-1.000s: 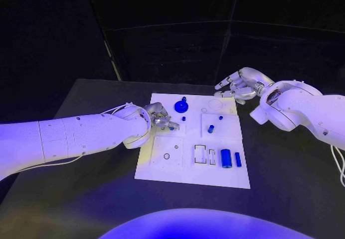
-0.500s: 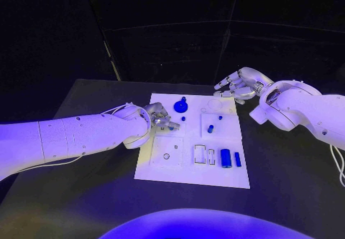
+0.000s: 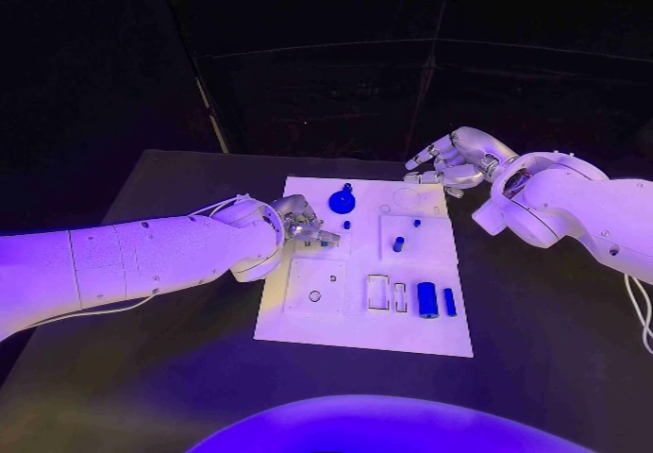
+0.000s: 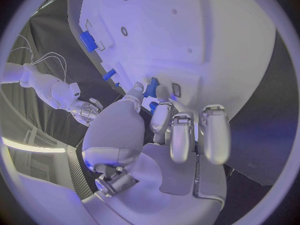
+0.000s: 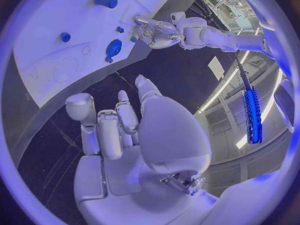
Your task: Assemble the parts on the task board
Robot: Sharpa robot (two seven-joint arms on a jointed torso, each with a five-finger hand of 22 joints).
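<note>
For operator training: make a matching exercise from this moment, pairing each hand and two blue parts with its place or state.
Column one:
1. left hand
2. right hand
3. round blue part
4. large blue cylinder

Column two:
A. lies in the near right part of the task board
B. fingers curled, holding nothing, off the board beyond its far right corner
C. at the board's left edge, fingertips above its surface
D. sits near the board's far edge

Pairs: 1-C, 2-B, 3-D, 4-A
</note>
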